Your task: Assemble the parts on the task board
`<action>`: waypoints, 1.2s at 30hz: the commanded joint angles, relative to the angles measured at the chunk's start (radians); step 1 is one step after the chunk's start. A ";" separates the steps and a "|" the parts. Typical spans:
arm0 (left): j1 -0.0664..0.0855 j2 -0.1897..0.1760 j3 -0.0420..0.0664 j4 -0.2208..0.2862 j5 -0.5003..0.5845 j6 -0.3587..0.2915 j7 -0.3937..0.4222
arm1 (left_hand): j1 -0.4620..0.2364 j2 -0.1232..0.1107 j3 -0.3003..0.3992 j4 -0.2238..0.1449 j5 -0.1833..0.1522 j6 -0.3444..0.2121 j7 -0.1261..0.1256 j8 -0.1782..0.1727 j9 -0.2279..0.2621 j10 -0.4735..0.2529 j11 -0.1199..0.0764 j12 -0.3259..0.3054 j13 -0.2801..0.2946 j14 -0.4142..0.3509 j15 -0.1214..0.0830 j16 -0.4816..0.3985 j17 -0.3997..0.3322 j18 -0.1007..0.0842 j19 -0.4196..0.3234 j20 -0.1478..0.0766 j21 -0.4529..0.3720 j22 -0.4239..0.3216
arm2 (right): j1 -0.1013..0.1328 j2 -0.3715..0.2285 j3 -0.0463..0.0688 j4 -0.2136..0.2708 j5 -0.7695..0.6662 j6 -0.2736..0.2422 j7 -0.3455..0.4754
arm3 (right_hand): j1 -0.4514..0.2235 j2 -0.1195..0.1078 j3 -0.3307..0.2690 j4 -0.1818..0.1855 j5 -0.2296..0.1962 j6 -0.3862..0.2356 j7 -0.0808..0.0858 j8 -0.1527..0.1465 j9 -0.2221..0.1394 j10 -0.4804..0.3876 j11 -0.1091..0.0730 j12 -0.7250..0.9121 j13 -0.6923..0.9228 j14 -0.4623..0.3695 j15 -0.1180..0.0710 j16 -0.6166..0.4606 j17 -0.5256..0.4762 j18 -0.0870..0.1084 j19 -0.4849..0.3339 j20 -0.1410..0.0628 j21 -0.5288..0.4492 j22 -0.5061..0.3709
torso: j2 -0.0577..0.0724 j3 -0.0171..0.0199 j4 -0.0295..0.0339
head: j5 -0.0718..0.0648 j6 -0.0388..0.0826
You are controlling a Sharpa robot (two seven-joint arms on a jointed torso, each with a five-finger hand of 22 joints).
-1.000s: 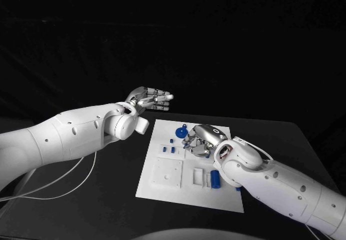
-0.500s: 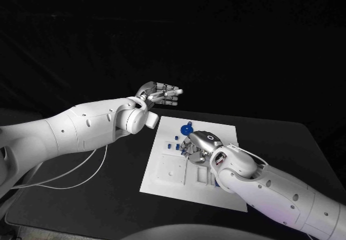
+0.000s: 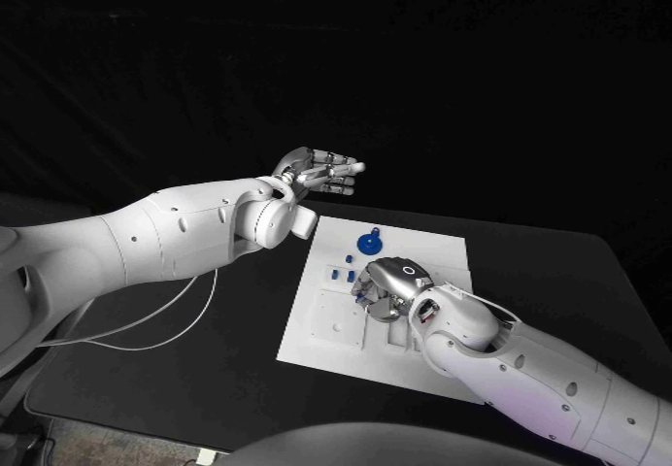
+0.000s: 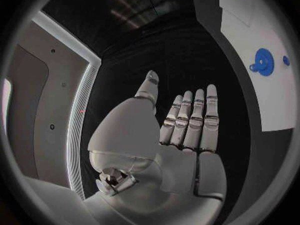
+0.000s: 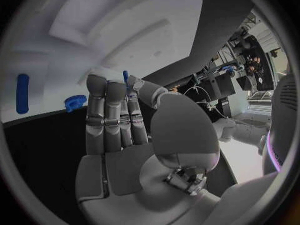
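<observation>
Task board (image 3: 420, 250) sits mid-table on the black table (image 3: 210, 369), tilted slightly. Blue gear-like part (image 3: 368, 242) near the board's far edge, roughly 11 o'clock of the right hand (image 3: 388, 286); small blue parts (image 3: 341, 276) on the board at 9 o'clock of that hand, just beside it. Right hand is low over the board centre, fingers together and bent toward the surface, thumb alongside; in the right wrist view a small blue piece (image 5: 125, 76) shows at the fingertips (image 5: 107, 80), can't tell if it's pinched. Left hand (image 3: 319, 175) is raised off the board at about 11 o'clock of the gear, well apart, palm flat, fingers straight and side by side, holding nothing.
</observation>
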 commanded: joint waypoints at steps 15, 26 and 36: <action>0.001 0.003 0.001 -0.002 0.010 0.005 0.007 | -0.009 0.003 -0.008 0.000 -0.002 0.000 0.000 -0.002 0.000 0.001 0.003 0.002 0.000 -0.008 -0.001 -0.006 -0.002 0.003 -0.003 0.003 0.002 0.000 | -0.011 0.004 -0.015 -0.002 -0.029 0.023 0.001 | -0.005 0.006 0.003 -0.007 0.006 0.001 0.003 0.007 0.001 0.026 -0.020 0.003 0.001 0.003 -0.007 -0.007 0.002 0.018 0.040 -0.003 0.008 0.003 | 0.000 -0.0010 -0.0003 | 0.007 -0.023; 0.001 0.004 0.001 -0.005 0.010 0.009 0.004 | -0.009 0.003 -0.008 0.000 -0.002 0.000 0.000 -0.002 0.000 0.001 0.003 0.002 0.000 -0.008 -0.001 -0.006 -0.002 0.003 -0.003 0.003 0.002 0.000 | -0.013 0.004 -0.022 -0.004 -0.034 0.034 -0.002 | -0.005 0.006 0.003 -0.007 0.006 0.001 0.003 0.007 0.001 0.026 -0.020 0.003 0.001 0.003 -0.007 -0.007 0.002 0.018 0.040 -0.003 0.008 0.003 | 0.000 -0.0008 -0.0005 | 0.016 -0.028; 0.001 0.004 0.001 -0.007 0.010 0.011 0.000 | -0.010 0.001 -0.008 0.001 -0.002 -0.003 0.001 -0.002 0.000 0.000 0.003 0.002 0.000 -0.013 0.000 -0.006 -0.002 0.004 -0.003 0.003 0.002 0.000 | -0.015 0.002 -0.028 -0.001 -0.037 0.039 -0.005 | -0.007 0.007 0.005 -0.010 0.006 0.001 0.003 0.007 0.001 0.027 -0.020 0.003 0.001 0.003 -0.007 -0.007 0.003 0.017 0.040 -0.003 0.008 0.004 | 0.000 -0.0011 -0.0004 | 0.017 -0.033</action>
